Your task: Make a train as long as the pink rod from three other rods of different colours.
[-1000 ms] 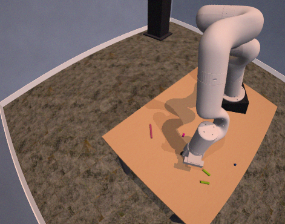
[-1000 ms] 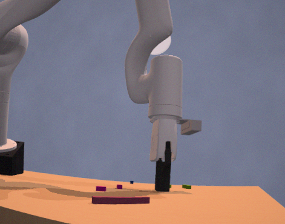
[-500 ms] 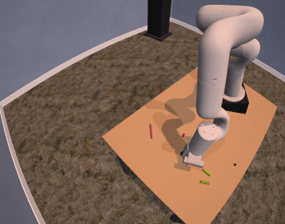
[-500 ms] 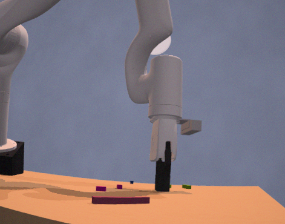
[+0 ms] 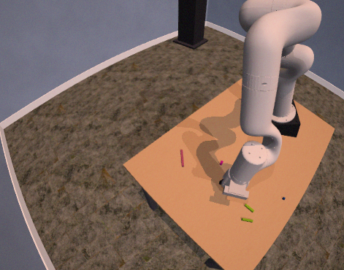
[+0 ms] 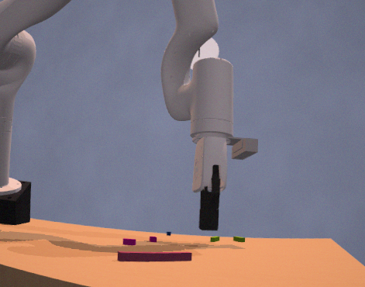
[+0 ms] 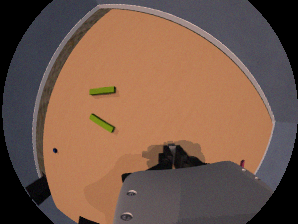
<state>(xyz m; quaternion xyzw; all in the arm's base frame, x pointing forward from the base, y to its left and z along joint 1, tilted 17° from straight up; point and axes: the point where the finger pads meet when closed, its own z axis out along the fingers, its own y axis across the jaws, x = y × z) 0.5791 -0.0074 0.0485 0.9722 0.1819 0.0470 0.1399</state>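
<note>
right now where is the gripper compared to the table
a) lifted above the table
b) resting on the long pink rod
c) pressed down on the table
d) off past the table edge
a: in the exterior view the gripper hangs with a gap of wall showing between its tips and the table.

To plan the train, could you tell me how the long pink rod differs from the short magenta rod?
The long pink rod is several times longer than the short magenta rod. The pink rod lies clear of the arm; the magenta rod lies close beside it. Both lie flat on the orange table.
</note>
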